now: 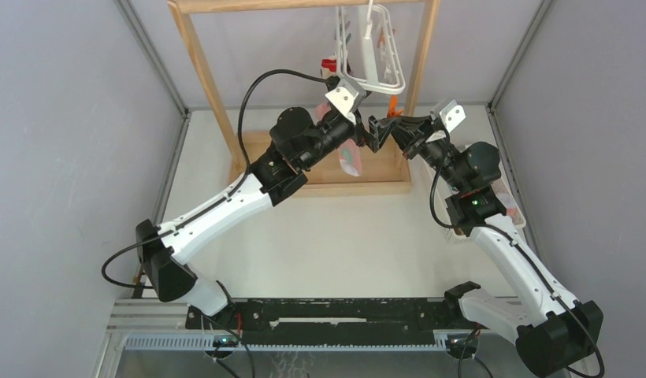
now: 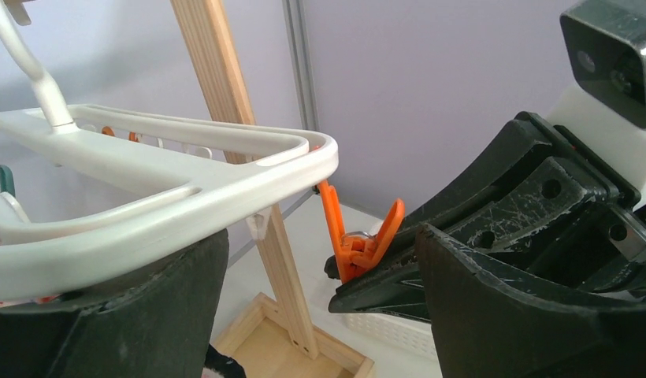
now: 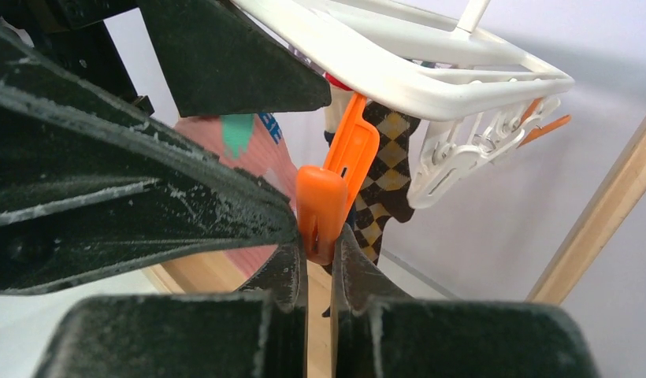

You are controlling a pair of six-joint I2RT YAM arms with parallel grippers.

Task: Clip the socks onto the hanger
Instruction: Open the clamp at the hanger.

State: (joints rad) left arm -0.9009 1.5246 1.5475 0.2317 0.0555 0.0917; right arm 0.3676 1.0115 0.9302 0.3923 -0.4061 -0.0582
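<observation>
Left hand [image 1: 376,132] found spread, nothing held, just beside the hanger [image 2: 170,197], which is hung on the wooden rack [image 2: 225,79]; 2 socks, pink sock [image 3: 241,150] and argyle sock [image 3: 387,173], judged already clipped; orange clip [image 3: 339,165] pinched by right hand [image 3: 320,256], no sock in it; no writing legible.

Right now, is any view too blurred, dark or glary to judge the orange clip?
Right wrist: orange plastic clip sharp; the black right tool pinching it fills the foreground, dark. Left wrist: clip crisp, white plastic hanger frame bright, no glare. Top external: even light, clip tiny.
</observation>
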